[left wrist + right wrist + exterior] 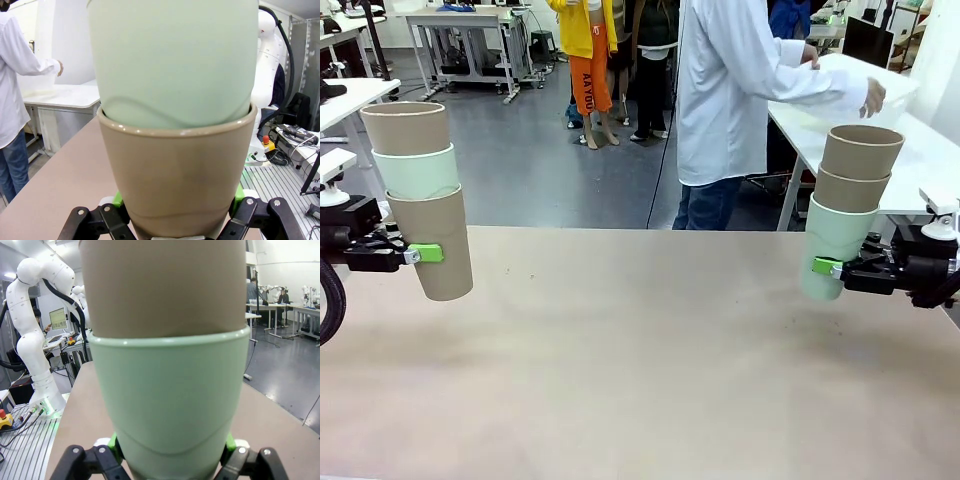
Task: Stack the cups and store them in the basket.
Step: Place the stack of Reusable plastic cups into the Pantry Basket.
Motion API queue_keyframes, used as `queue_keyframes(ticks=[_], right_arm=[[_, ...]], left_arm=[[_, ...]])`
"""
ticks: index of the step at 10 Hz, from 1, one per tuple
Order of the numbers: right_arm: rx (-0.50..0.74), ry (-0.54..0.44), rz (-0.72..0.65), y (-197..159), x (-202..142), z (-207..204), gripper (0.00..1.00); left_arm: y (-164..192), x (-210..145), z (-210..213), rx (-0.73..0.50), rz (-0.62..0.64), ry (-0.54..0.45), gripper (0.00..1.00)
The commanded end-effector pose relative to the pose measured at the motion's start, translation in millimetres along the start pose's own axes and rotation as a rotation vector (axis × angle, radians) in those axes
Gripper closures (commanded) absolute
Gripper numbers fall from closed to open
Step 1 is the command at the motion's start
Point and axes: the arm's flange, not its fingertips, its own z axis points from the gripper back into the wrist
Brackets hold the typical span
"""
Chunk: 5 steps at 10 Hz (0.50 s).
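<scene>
Well, tapered matte cups (440, 225), tan and mint, in two stacks.

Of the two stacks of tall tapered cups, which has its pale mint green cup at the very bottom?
The stack held by the right gripper: its mint green cup sits lowest. The left stack has mint in the middle.

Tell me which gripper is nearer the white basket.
Right. The right gripper, gripping a cup stack, is at the table edge nearest the basket; the left gripper holds its stack at the opposite edge.
</scene>
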Motion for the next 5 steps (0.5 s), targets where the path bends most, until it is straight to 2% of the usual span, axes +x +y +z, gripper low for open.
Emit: queue_keyframes(ticks=[1,5], right_arm=[[-0.002,-0.005,0.008,0.2,3.6,-0.1,0.17],[-0.002,-0.005,0.008,0.2,3.6,-0.1,0.17]], left_arm=[[-0.8,3.6,-1.0,-0.006,-0.002,-0.010,0.14],[-0.8,3.6,-1.0,-0.006,-0.002,-0.010,0.14]])
